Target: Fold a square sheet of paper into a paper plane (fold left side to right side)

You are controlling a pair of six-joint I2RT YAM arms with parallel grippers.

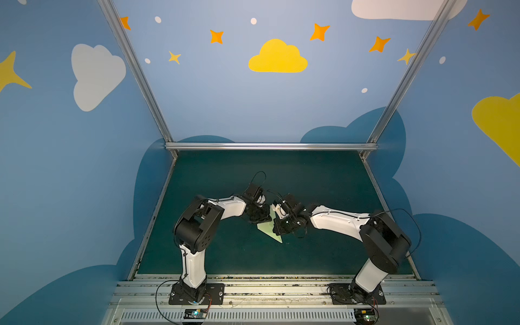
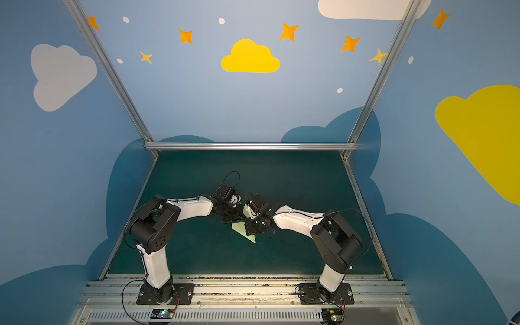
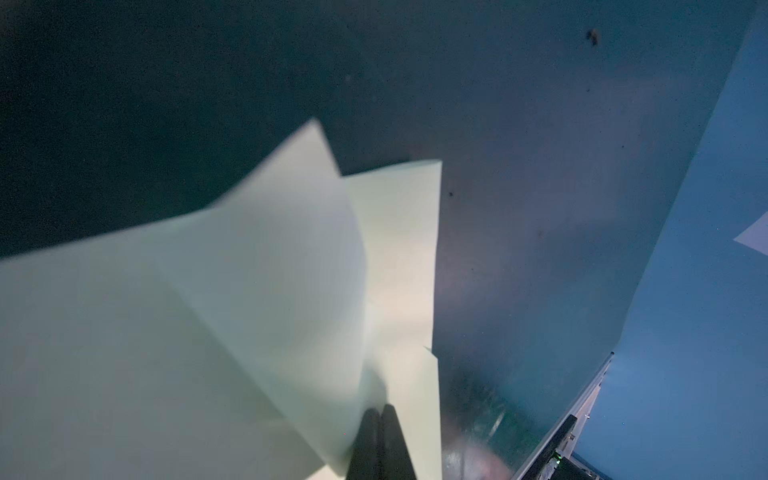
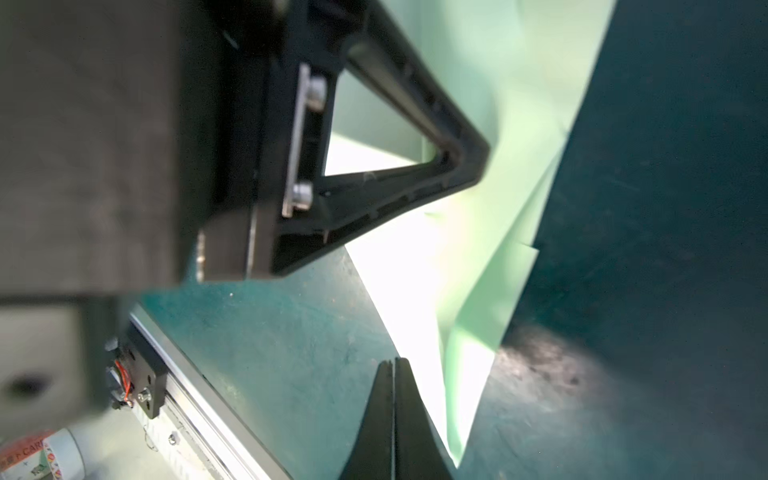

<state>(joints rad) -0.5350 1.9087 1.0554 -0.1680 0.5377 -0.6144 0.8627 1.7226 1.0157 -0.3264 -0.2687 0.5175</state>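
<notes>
Closest to the lens in the left wrist view are the black fingertips of the left tool (image 3: 379, 413). They are pressed together and sit between two raised flaps of the pale-green paper sheet (image 3: 249, 311). Whether a layer is nipped in their seam cannot be told, because the paper there is soft and blurred. In the right wrist view the right tool (image 4: 392, 363) is likewise closed tight. Its seam looks empty and its tips lie just beside the bright edge of the paper, over the dark green bench (image 4: 270, 332).

In both top views the paper lies near the middle of the frame, between the two wrists and partly hidden under them. A sharp point of it juts toward the lower centre (image 1: 277, 238), flat on the bench, and a smaller pale piece stands up in the gap between the tools.

Judging by this, the task is well under way but not finished. The sheet is no longer a square: it already carries several creases, stacked layers and a pointed nose. It is not yet a narrow, flat dart, though, since the flaps stand off the bench and spread apart instead of lying closed on each other. What seems left is to bring the lifted side across onto the other, press that lengthwise crease down, and settle the wings.
</notes>
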